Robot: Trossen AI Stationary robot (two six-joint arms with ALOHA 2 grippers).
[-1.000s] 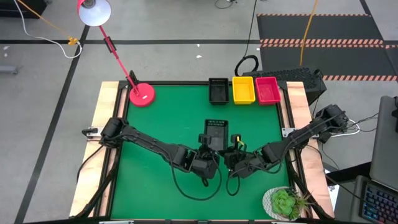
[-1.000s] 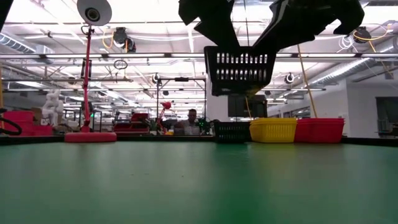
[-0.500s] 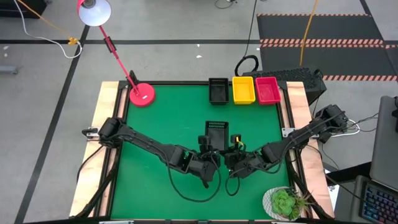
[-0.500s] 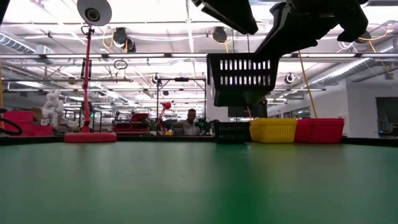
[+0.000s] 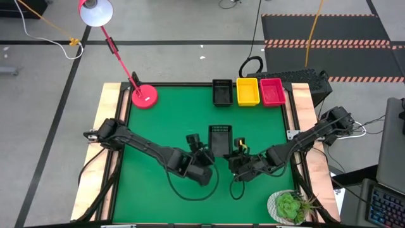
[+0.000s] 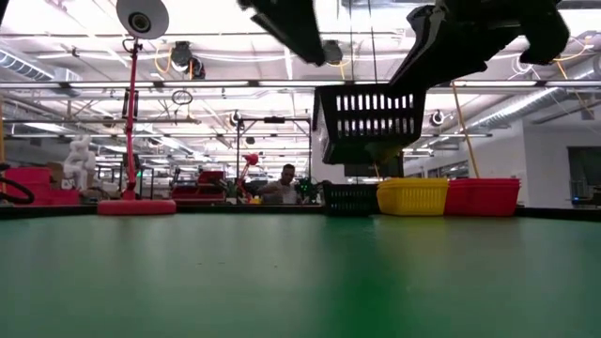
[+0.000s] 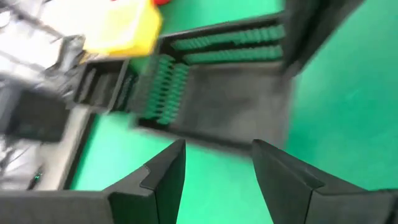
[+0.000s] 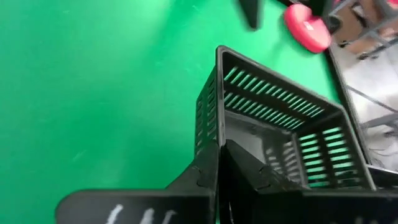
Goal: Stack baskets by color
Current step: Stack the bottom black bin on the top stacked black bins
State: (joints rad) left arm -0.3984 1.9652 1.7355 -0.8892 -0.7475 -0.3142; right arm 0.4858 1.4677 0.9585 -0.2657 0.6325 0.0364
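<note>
Left gripper (image 5: 204, 154) has released the black basket (image 5: 220, 139) and withdrawn beside it, fingers parted, empty. Right gripper (image 5: 235, 151), pinched on its wall, holds it aloft alone; carriage to the rear black stack (image 5: 221, 92) appears next.

A red lamp base (image 5: 145, 96) stands on the green table mat (image 5: 164, 123) near its far left corner. From the base a thin red lamp arm (image 5: 120, 58) leans out past the far edge of the table, and it carries a white lamp shade (image 5: 96, 11) over the grey floor. At the near right corner of the table a small green plant (image 5: 290, 206) sits in a white pot. A wooden border (image 5: 101, 136) runs along the left edge and the right edge of the mat. Behind the far right corner a black cable (image 5: 251, 65) lies coiled on the floor. Beyond the far edge, in the room, a person (image 6: 286, 183) sits at a desk. A keyboard (image 5: 385, 206) shows beside the right edge.
</note>
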